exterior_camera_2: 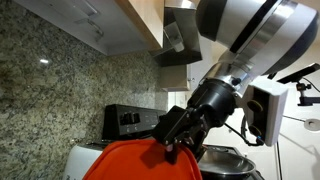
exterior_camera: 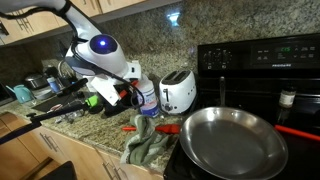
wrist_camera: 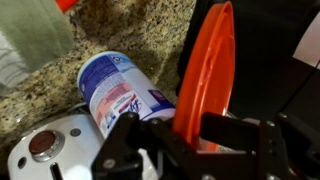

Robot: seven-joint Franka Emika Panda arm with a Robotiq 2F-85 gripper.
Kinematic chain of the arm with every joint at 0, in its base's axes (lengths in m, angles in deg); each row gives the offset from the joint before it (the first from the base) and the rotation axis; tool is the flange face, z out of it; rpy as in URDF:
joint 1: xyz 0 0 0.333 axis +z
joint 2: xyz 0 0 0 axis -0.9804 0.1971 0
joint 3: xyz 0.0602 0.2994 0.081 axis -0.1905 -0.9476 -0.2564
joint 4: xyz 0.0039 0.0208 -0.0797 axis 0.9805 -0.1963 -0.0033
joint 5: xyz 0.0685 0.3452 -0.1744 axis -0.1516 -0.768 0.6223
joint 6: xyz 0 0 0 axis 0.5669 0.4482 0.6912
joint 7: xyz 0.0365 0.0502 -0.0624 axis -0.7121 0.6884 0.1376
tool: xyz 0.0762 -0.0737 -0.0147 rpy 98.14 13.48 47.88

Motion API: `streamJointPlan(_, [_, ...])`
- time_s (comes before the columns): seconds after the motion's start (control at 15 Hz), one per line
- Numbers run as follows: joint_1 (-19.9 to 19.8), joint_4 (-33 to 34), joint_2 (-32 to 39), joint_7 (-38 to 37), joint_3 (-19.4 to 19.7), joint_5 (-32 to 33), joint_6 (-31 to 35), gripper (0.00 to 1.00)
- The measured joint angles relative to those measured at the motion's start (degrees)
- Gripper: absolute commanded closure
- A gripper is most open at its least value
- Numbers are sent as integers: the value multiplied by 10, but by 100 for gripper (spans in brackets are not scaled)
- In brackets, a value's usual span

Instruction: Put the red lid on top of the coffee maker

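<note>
Tool (wrist_camera: 186,135) is clamped narrow on the rim of the red lid (wrist_camera: 205,80), which sits pinched between its fingers. In the wrist view the lid stands on edge with its flat face turned sideways, held in the air above the granite tabletop (wrist_camera: 130,25). Just beside the lid I see a white tub (wrist_camera: 118,92) with a blue and white label, and near the lower corner the white toaster (wrist_camera: 45,150) with its round knob. A black surface (wrist_camera: 270,60) fills that view on the other side of the lid. I cannot tell whether it is the coffee maker.

In an exterior view the lid (exterior_camera_2: 135,162) sits very close to the camera as a wide orange-red shape at the bottom edge. The tool (exterior_camera_2: 182,138) grips it from above, and the black stove (exterior_camera_2: 128,120) is behind.

In an exterior view the arm bends down over the tabletop. There the tool (exterior_camera: 122,95) is low and just beside the tub (exterior_camera: 147,98), which stands upright next to the toaster (exterior_camera: 178,92). I cannot pick out the lid with any certainty from that angle. A steel frying pan (exterior_camera: 232,140) rests on the stove, and a grey-green cloth (exterior_camera: 148,145) lies crumpled on the tabletop in front of the tub. A red-handled utensil (exterior_camera: 150,127) lies between the cloth and the toaster.
</note>
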Motion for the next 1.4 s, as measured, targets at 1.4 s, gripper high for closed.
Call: streamJointPlan(1.4, [13,36,-8,5,-30,-44,-25,100])
